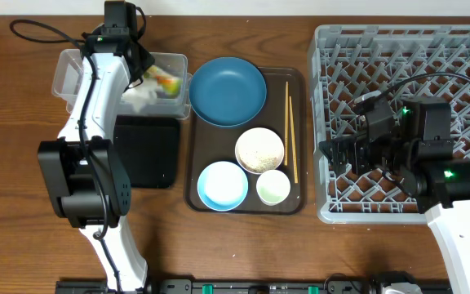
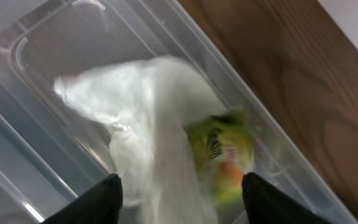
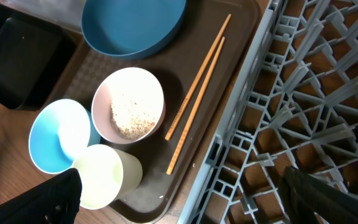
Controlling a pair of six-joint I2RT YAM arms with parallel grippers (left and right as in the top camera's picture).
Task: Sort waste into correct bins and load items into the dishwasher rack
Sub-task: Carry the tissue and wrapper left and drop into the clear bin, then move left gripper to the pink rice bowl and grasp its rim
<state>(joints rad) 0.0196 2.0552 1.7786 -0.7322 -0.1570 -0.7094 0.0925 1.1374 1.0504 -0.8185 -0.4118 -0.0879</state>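
My left gripper [image 2: 182,193] hangs open over the clear tub [image 2: 42,50]. Crumpled white tissue [image 2: 154,124] and the yellow-green wrapper [image 2: 225,155] lie blurred in the tub below the spread fingers. The black tray [image 1: 149,151] sits in front of the tub. My right gripper [image 3: 179,199] is open above the grey rack's [image 3: 303,93] left edge, holding nothing. On the brown serving tray [image 1: 198,196] are the blue plate [image 1: 228,90], a bowl [image 3: 129,102] with rice scraps [image 3: 132,115], a light blue bowl [image 3: 55,134], the white cup [image 3: 107,174] and the chopsticks [image 3: 197,93].
The rack [image 1: 463,65] fills the table's right side, its pegs upright and no dishes in it. The left arm's body [image 1: 80,180] stands beside the black tray. Bare wood lies along the front edge of the table.
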